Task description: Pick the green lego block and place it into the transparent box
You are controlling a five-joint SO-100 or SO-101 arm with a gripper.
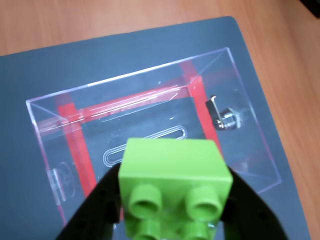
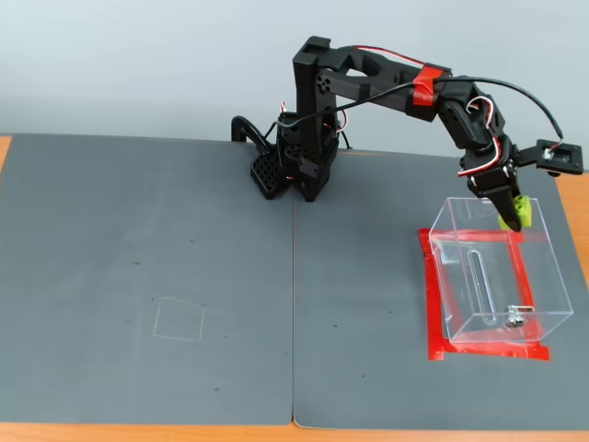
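My gripper [image 1: 172, 207] is shut on the green lego block [image 1: 172, 177], a lime-green brick with four round studs, with a black finger on each side. In the fixed view the gripper [image 2: 509, 214] holds the block [image 2: 521, 212] just above the far rim of the transparent box [image 2: 497, 276]. The box stands open-topped on the dark mat with red tape around its base. In the wrist view the box [image 1: 150, 90] lies below the block, its slot [image 1: 145, 142] and small metal latch [image 1: 226, 119] showing. The box's inside looks empty.
The black arm's base [image 2: 294, 166] stands at the back middle of the dark grey mat [image 2: 184, 276]. A faint square outline [image 2: 179, 319] is marked on the mat at the left. Wooden table edge [image 2: 575, 198] shows at the right.
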